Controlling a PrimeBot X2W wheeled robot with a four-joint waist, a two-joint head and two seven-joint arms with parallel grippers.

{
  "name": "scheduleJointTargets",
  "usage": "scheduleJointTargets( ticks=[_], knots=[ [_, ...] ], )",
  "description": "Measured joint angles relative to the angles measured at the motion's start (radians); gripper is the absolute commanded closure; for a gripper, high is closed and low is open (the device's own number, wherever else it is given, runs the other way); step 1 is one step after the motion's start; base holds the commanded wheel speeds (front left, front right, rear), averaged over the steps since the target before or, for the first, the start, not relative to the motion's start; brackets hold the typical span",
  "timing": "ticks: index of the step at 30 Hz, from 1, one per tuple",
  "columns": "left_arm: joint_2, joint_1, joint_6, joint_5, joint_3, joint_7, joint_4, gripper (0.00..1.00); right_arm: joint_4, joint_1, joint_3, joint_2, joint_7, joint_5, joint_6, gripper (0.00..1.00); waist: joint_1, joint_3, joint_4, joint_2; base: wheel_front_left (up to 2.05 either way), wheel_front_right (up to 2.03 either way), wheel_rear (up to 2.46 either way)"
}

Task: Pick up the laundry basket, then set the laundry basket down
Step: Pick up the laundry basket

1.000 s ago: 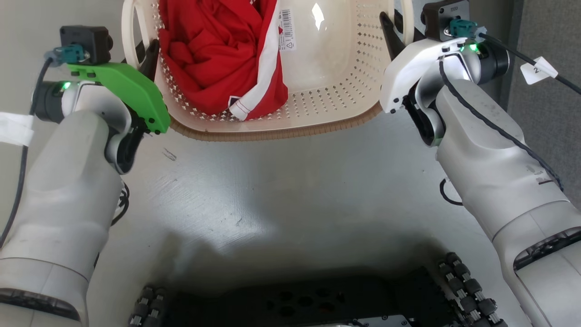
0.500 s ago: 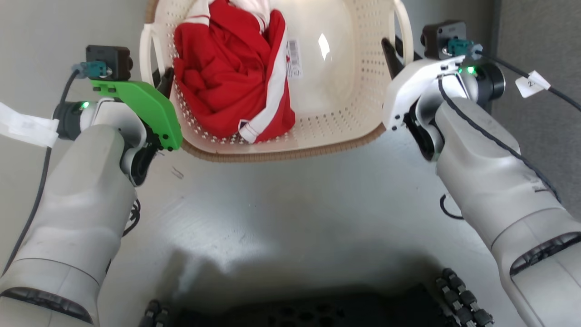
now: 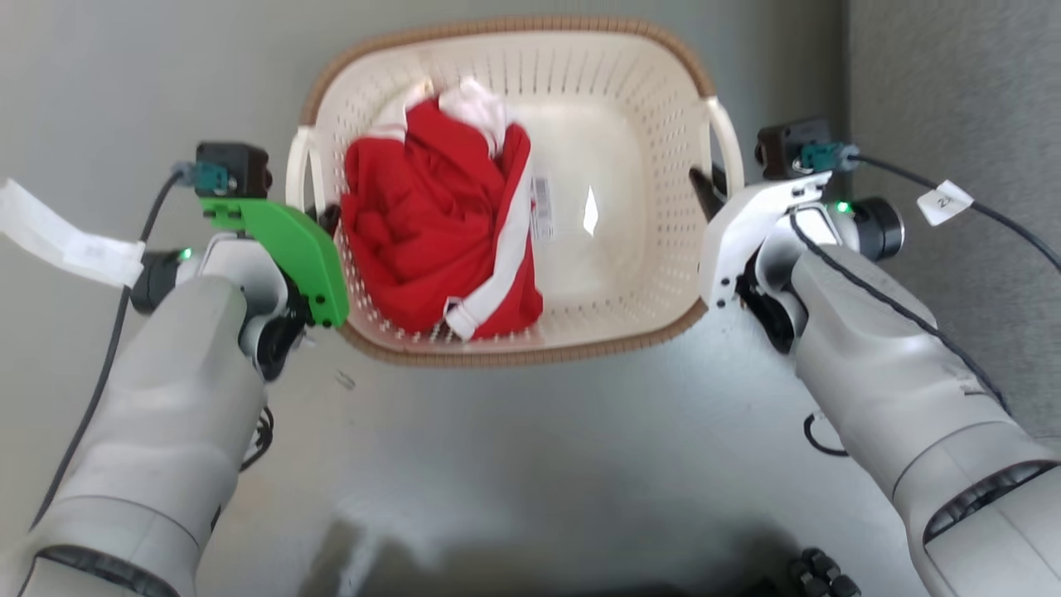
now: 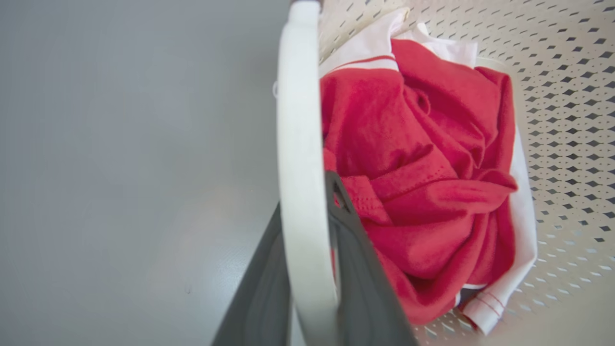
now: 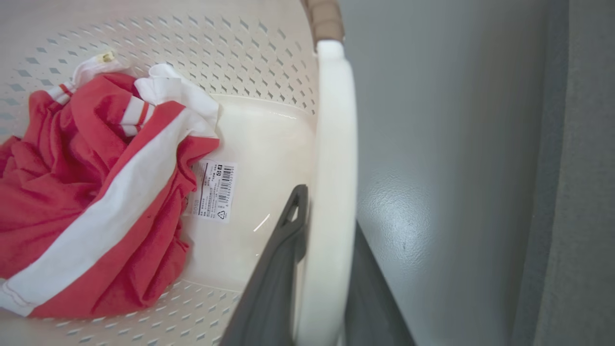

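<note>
- left gripper (image 4: 307, 197) is clamped narrow on the left loop handle (image 4: 300, 144), one dark finger on each side of the white band, both touching it
- in the head view the left gripper (image 3: 322, 220) sits at the left middle of the frame, under a green wrist cover (image 3: 294, 249), tips tucked by the left loop handle (image 3: 297, 178)
- right gripper (image 5: 329, 211) is the same: narrow, pinching the right loop handle (image 5: 336, 120), one finger on the inner side, one on the outer side
- in the head view the right gripper (image 3: 711, 182) is at the right middle, just beside the right loop handle (image 3: 728, 141)
- laundry basket (image 3: 655, 124) is in the upper centre of the head view, between the two grippers, held at both side handles, brown rim trim all round
- cannot tell whether its base touches the floor (image 3: 539, 464) or hangs off it
- perforated wall of the laundry basket (image 4: 567, 72) is at the right of the left wrist view and at the top of the right wrist view (image 5: 240, 38)
- red garment (image 3: 423, 240) with white bands is bunched in the left half of the basket; also in the wrist views (image 4: 423, 158) (image 5: 72, 192)
- barcode sticker (image 3: 542, 207) is on the basket bottom, just beside the garment's right edge (image 5: 214, 190)
- darker grey surface (image 3: 953, 83) runs down the right edge of the frame
</note>
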Motion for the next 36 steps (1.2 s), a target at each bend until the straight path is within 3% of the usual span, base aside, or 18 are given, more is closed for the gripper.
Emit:
scheduleJointTargets(
  ticks=[36],
  knots=[
    [-0.05,0.241,-0.001,-0.165,-0.037,0.212,0.134,1.0,0.077,0.248,0.092,0.024,0.249,0.18,0.041,1.0,-0.0001,-0.53,-0.024,0.0,0.0,0.0,0.0]
  ],
)
